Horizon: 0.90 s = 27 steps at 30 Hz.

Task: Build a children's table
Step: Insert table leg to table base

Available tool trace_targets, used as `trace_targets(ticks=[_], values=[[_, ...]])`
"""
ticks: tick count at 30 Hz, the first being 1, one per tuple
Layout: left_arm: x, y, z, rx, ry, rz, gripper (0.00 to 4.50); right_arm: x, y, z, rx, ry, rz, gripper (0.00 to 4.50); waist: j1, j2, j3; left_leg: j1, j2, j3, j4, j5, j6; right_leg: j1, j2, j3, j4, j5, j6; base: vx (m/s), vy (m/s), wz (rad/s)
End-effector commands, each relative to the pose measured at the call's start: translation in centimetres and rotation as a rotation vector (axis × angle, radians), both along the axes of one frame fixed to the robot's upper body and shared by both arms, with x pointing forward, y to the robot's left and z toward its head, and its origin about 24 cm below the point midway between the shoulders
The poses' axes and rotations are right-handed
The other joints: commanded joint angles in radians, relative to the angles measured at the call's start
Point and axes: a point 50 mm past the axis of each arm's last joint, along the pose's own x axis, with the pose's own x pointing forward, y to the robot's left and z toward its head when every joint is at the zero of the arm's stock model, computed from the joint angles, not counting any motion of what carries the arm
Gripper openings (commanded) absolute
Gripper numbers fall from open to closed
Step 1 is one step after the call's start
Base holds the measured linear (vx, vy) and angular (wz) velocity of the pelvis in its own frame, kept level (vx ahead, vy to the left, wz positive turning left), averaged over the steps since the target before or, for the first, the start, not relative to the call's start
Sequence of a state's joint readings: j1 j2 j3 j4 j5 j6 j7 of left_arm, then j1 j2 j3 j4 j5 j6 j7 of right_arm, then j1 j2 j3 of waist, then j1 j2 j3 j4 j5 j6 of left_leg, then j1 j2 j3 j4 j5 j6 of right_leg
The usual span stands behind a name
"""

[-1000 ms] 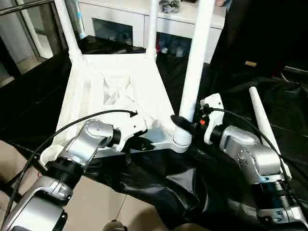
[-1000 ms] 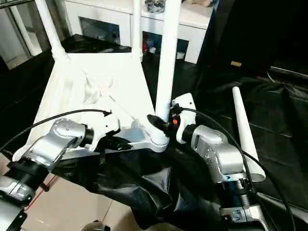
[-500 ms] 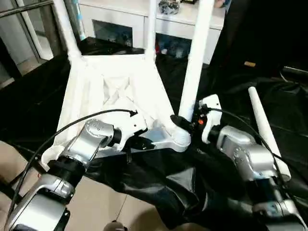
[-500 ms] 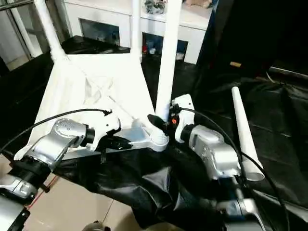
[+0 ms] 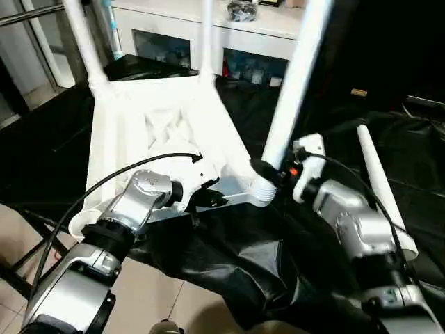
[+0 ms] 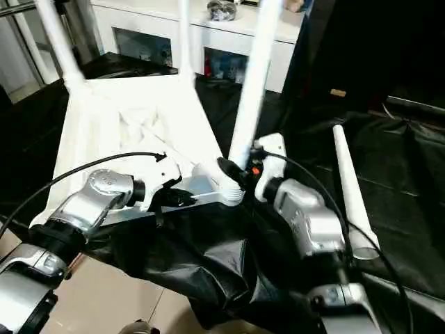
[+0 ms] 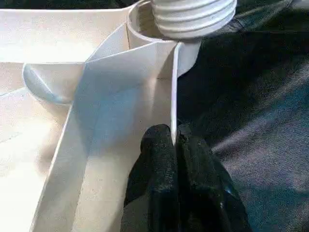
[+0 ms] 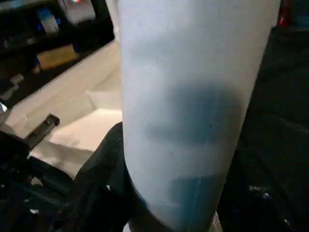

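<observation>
Here the tabletop (image 5: 160, 132) lies underside up on the black sheet (image 5: 229, 257) over the bench, two legs already standing at its far corners. The left pincer (image 7: 175, 145) is clamped on the thin rim wall beside the near socket (image 7: 145, 29), steadying the top. The right pincer (image 5: 268, 172) grips the third leg (image 5: 292, 90) just above the socket, its threaded end (image 7: 193, 17) sitting at the socket mouth. The fourth leg (image 5: 379, 181) lies on the sheet, beyond the right arm from the socket.

To do this step well, I judge the leg should be brought straight over the socket before turning, so the threads catch squarely; the left grip should hold firm against the twist.

Against a second ago, the third leg leans more, its top tipped away from the tabletop. The tabletop sits a little differently in the picture, having shifted along with the left gripper.
</observation>
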<state>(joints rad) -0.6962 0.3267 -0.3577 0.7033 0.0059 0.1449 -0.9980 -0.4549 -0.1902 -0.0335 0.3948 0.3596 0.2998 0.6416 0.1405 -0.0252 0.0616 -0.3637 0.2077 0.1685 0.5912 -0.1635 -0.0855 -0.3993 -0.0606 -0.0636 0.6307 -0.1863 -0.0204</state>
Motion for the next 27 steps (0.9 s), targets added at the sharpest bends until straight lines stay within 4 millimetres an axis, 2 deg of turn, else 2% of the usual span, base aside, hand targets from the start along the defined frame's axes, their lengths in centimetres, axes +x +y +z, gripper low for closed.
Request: trace_targets(ticks=[1, 3, 8, 12, 14, 15, 16, 19, 20, 22, 23, 25, 26, 27], values=[[1.1, 0.9, 1.3, -0.026, -0.07, 0.079, 0.0, -1.2, -1.3, -3.4, -0.02, 0.13, -0.061, 1.87, -0.003, 0.012, -0.071, 0.013, 0.02, -0.006, -0.071, -0.267, -0.027, 0.045, -0.083, 0.047, -0.094, -0.296, -0.148, 0.0, 0.0, 0.0], [1.1, 0.9, 1.3, -0.026, -0.069, 0.08, 0.0, -1.4, -1.5, -3.7, -0.009, 0.131, -0.083, 1.87, -0.005, 0.01, -0.069, 0.012, 0.019, -0.007, -0.073, -0.28, -0.027, 0.045, -0.082, 0.047, -0.097, -0.315, -0.144, 0.0, 0.0, 0.0], [0.7, 0.9, 1.0, -0.027, -0.054, 0.051, 0.0, -1.3, -1.5, -3.8, 0.032, 0.117, -0.123, 1.87, -0.008, 0.017, -0.066, 0.015, 0.02, -0.01, -0.077, -0.319, -0.032, 0.043, -0.083, 0.046, -0.103, -0.368, -0.136, 0.0, 0.0, 0.0], [0.3, 0.9, 0.9, -0.026, -0.034, 0.005, 0.0, -0.8, -1.1, -3.1, -0.01, 0.089, -0.088, 1.87, -0.01, 0.014, -0.067, 0.017, 0.019, -0.011, -0.078, -0.321, -0.033, 0.043, -0.084, 0.046, -0.104, -0.38, -0.134, 0.0, 0.0, 0.0], [0.2, 0.9, 0.9, -0.025, -0.028, -0.013, 0.0, -0.6, -0.9, -2.9, -0.046, 0.084, -0.065, 1.87, -0.014, 0.012, -0.067, 0.014, 0.019, -0.01, -0.078, -0.307, -0.034, 0.045, -0.082, 0.047, -0.101, -0.36, -0.138, 0.0, 0.0, 0.0], [0.0, 0.9, 0.9, -0.024, -0.021, -0.03, 0.0, -0.5, -0.8, -2.8, -0.081, 0.079, -0.04, 1.87, -0.016, 0.009, -0.068, 0.016, 0.019, -0.009, -0.077, -0.302, -0.032, 0.043, -0.082, 0.047, -0.099, -0.348, -0.143, 0.0, 0.0, 0.0], [-0.2, 1.0, 0.8, -0.018, -0.012, -0.058, 0.0, -0.2, -0.6, -2.6, -0.12, 0.079, -0.006, 1.87, -0.021, 0.004, -0.068, 0.01, 0.018, -0.01, -0.078, -0.286, -0.03, 0.049, -0.081, 0.046, -0.095, -0.332, -0.147, 0.0, 0.0, 0.0], [-0.3, 1.1, 0.8, -0.014, -0.008, -0.065, 0.0, 0.0, -0.4, -2.4, -0.14, 0.077, 0.017, 1.87, -0.027, 0.006, -0.069, 0.011, 0.019, -0.007, -0.075, -0.268, -0.023, 0.047, -0.081, 0.048, -0.093, -0.298, -0.158, 0.0, 0.0, 0.0], [-0.3, 1.2, 0.8, -0.01, -0.008, -0.066, 0.0, 0.1, -0.3, -2.3, -0.16, 0.08, 0.046, 1.87, -0.028, 0.001, -0.07, 0.012, 0.019, -0.005, -0.073, -0.256, -0.016, 0.048, -0.08, 0.048, -0.091, -0.276, -0.165, 0.0, 0.0, 0.0], [-0.3, 1.2, 0.8, -0.006, -0.011, -0.063, 0.0, 0.2, -0.1, -2.3, -0.178, 0.086, 0.076, 1.86, -0.027, 0.004, -0.07, 0.012, 0.019, -0.004, -0.074, -0.235, -0.011, 0.048, -0.078, 0.048, -0.089, -0.25, -0.17, 0.0, 0.0, 0.0], [-0.3, 1.2, 0.8, -0.006, -0.011, -0.063, 0.0, 0.2, -0.1, -2.3, -0.178, 0.086, 0.076, 1.86, -0.027, -0.005, -0.07, 0.01, 0.018, -0.002, -0.072, -0.229, -0.006, 0.05, -0.079, 0.048, -0.088, -0.252, -0.17, 0.0, 0.0, 0.0], [-0.3, 1.3, 0.7, -0.003, -0.012, -0.058, 0.0, 0.2, 0.2, -2.0, -0.187, 0.084, 0.108, 1.86, -0.026, -0.001, -0.068, 0.012, 0.019, -0.002, -0.074, -0.241, -0.006, 0.048, -0.081, 0.048, -0.093, -0.284, -0.161, 0.0, 0.0, 0.0], [-0.3, 1.3, 0.7, -0.001, -0.012, -0.057, 0.0, 0.3, 0.4, -1.9, -0.191, 0.082, 0.124, 1.86, -0.026, -0.009, -0.067, 0.012, 0.019, -0.002, -0.074, -0.242, -0.004, 0.049, -0.081, 0.047, -0.093, -0.304, -0.155, 0.0, 0.0, 0.0], [-0.3, 1.4, 0.7, 0.0, -0.012, -0.056, 0.0, 0.3, 0.6, -1.8, -0.194, 0.081, 0.146, 1.86, -0.027, -0.005, -0.066, 0.012, 0.02, -0.003, -0.076, -0.249, -0.006, 0.046, -0.082, 0.048, -0.096, -0.32, -0.149, 0.0, 0.0, 0.0]])
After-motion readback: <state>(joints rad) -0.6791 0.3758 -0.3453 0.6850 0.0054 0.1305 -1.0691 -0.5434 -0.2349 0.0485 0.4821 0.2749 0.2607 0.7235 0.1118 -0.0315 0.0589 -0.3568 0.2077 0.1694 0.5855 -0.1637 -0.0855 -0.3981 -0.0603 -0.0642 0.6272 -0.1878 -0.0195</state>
